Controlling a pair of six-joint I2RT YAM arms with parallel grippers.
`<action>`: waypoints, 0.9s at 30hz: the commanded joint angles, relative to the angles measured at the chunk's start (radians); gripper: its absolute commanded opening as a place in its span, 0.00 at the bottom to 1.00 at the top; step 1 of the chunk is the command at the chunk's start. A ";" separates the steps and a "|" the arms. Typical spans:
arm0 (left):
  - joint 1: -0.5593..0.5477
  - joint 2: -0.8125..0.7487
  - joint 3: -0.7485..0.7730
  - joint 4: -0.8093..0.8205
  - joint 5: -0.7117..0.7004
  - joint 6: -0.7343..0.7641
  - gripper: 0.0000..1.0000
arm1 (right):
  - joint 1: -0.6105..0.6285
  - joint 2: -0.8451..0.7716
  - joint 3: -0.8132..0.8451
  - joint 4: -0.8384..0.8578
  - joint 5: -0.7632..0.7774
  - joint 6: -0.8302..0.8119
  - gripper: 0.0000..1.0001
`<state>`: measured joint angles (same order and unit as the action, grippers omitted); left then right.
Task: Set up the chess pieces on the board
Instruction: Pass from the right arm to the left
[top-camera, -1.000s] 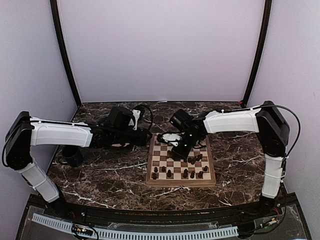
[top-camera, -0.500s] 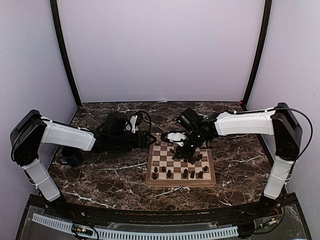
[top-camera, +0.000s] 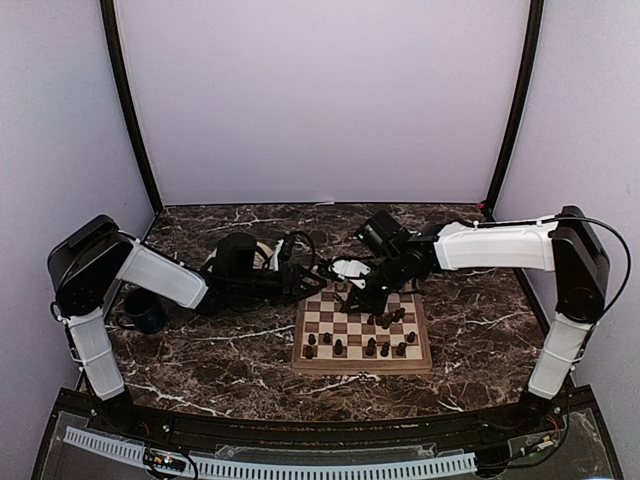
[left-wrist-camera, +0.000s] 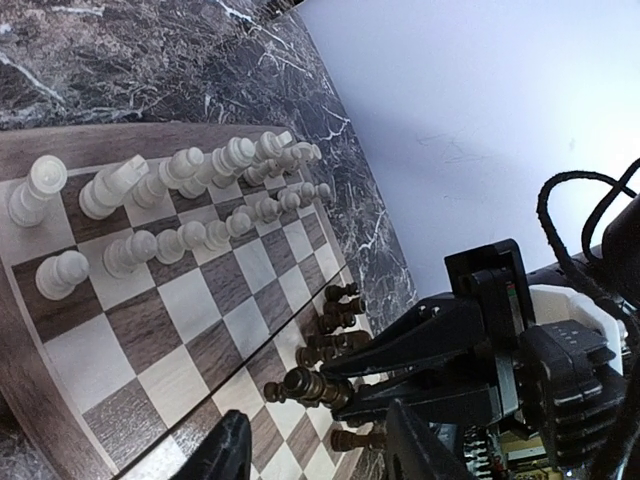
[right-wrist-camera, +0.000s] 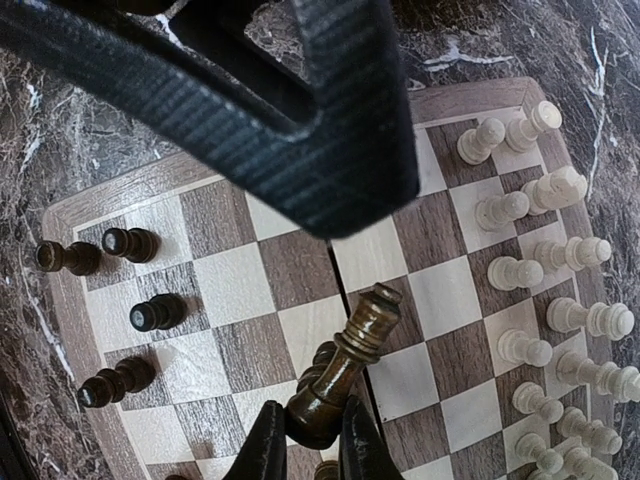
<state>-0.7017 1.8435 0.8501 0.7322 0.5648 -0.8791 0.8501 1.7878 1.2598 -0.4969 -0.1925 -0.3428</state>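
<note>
The board (top-camera: 345, 328) lies at the table's middle. Dark chess pieces (top-camera: 340, 347) stand on its near rows. Pale pieces (right-wrist-camera: 540, 255) fill two rows along the opposite side, also lined up in the left wrist view (left-wrist-camera: 180, 200). My right gripper (right-wrist-camera: 313, 448) is shut on the base of a tall dark piece (right-wrist-camera: 352, 355), which hangs tilted above the board's (right-wrist-camera: 230, 280) middle squares. In the top view that gripper (top-camera: 352, 299) hovers over the far left part of the board. My left gripper (top-camera: 312, 285) is at the board's far-left corner, open (left-wrist-camera: 322, 455), nothing between its fingers.
A dark mug (top-camera: 145, 312) stands on the marble at the left, beside the left arm. The left arm's black body (right-wrist-camera: 300, 100) crosses just above the right gripper. Several dark pieces (right-wrist-camera: 120, 300) stand near the board's edge.
My left arm has stretched right and its gripper now reaches the board's far-left corner, jaws a little narrower. My right gripper has risen slightly, still holding the dark piece.
</note>
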 joint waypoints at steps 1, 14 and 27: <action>-0.008 0.013 0.033 0.059 0.066 -0.044 0.45 | 0.007 -0.052 -0.003 0.034 -0.043 -0.014 0.11; -0.040 0.099 0.103 0.055 0.137 -0.077 0.42 | 0.008 -0.050 0.012 0.031 -0.081 -0.006 0.11; -0.044 0.140 0.088 0.180 0.168 -0.149 0.24 | 0.007 -0.051 0.009 0.026 -0.094 -0.010 0.12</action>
<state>-0.7406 1.9739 0.9340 0.8150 0.7033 -1.0012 0.8501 1.7630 1.2598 -0.4927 -0.2630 -0.3470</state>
